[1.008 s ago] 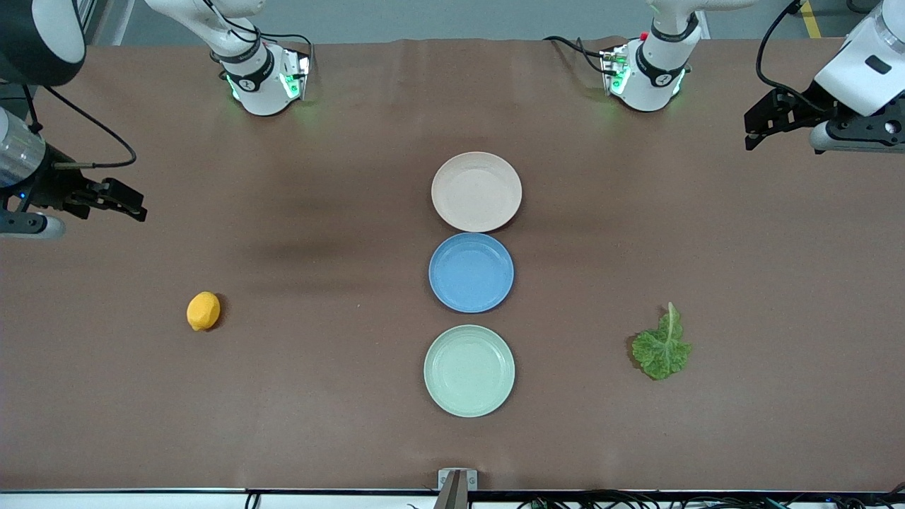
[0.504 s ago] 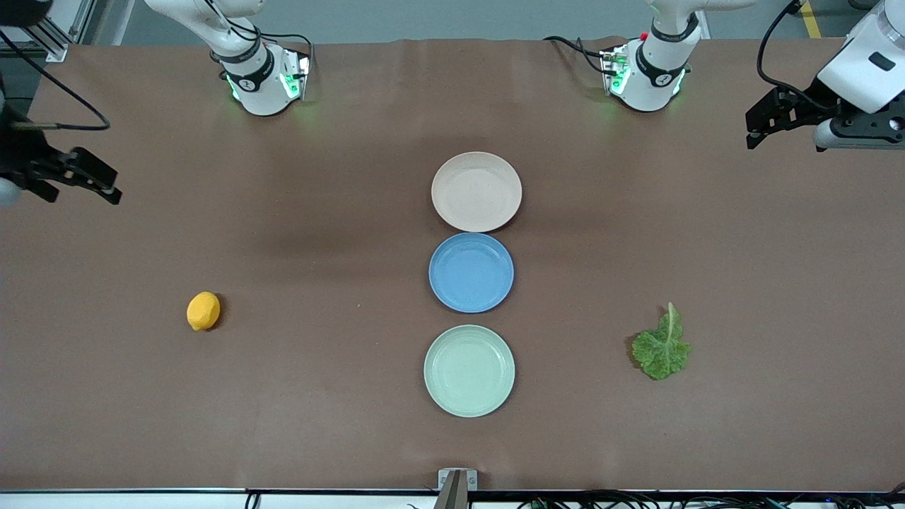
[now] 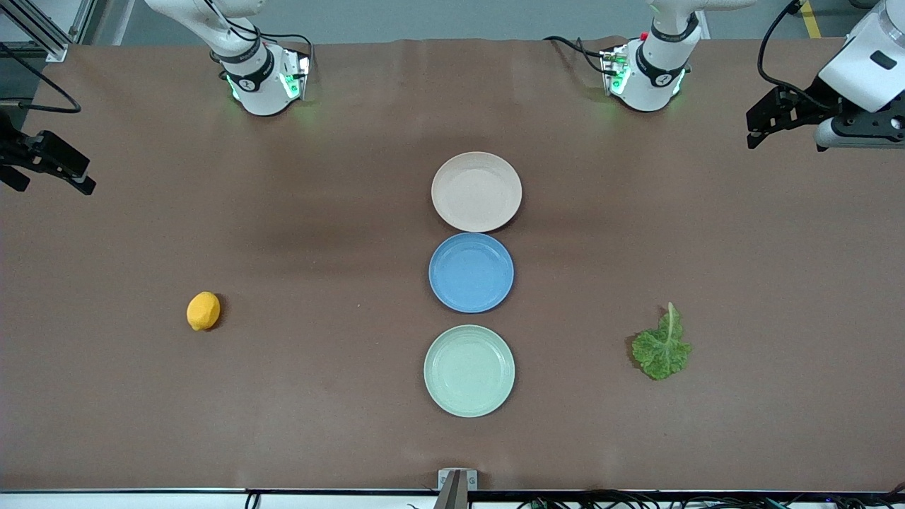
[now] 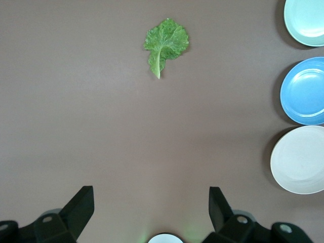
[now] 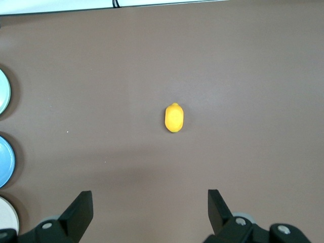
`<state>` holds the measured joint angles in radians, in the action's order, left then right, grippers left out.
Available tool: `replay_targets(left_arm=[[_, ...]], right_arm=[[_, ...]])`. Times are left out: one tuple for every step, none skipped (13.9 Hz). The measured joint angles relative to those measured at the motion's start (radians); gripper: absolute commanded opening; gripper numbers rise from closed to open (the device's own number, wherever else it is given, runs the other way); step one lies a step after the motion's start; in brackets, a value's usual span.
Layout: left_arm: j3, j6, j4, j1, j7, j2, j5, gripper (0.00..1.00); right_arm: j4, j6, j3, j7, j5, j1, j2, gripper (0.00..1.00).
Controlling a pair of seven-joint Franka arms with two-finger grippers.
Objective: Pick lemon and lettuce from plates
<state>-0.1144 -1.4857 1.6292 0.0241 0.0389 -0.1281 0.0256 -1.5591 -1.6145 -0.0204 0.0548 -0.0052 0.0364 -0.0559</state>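
Note:
The lemon (image 3: 203, 311) lies on the bare table toward the right arm's end, off any plate; it also shows in the right wrist view (image 5: 174, 118). The lettuce (image 3: 662, 346) lies on the table toward the left arm's end, also in the left wrist view (image 4: 164, 44). The beige-pink plate (image 3: 476, 191) and the mint green plate (image 3: 469, 370) are both empty. My right gripper (image 3: 53, 168) is open and empty, high at the table's right-arm end (image 5: 150, 202). My left gripper (image 3: 765, 125) is open and empty, high at the left-arm end (image 4: 152, 200).
A blue plate (image 3: 471, 272) sits between the beige-pink and mint green plates in a row at mid-table. The arms' bases (image 3: 261, 78) (image 3: 647, 71) stand at the table's edge farthest from the front camera. A small metal bracket (image 3: 457, 481) sits at the nearest edge.
My right gripper has moved up and outward toward the right-arm end of the table. The left gripper has barely shifted. The lemon, lettuce and plates have not moved.

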Motion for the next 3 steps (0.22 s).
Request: replay_targets(left_arm=[[-0.001,0.0,-0.002,0.001,0.0,0.0,0.0,1.0],[-0.001,0.0,-0.004,0.002,-0.001,0.0,0.0,1.0],[-0.002,0.0,-0.005,0.002,-0.001,0.0,0.0,1.0]], right_arm=[[0.0,0.0,0.0,0.0,0.0,0.0,0.0,1.0],[0.0,0.0,0.0,0.0,0.0,0.0,0.0,1.0],[0.0,0.0,0.0,0.0,0.0,0.0,0.0,1.0]])
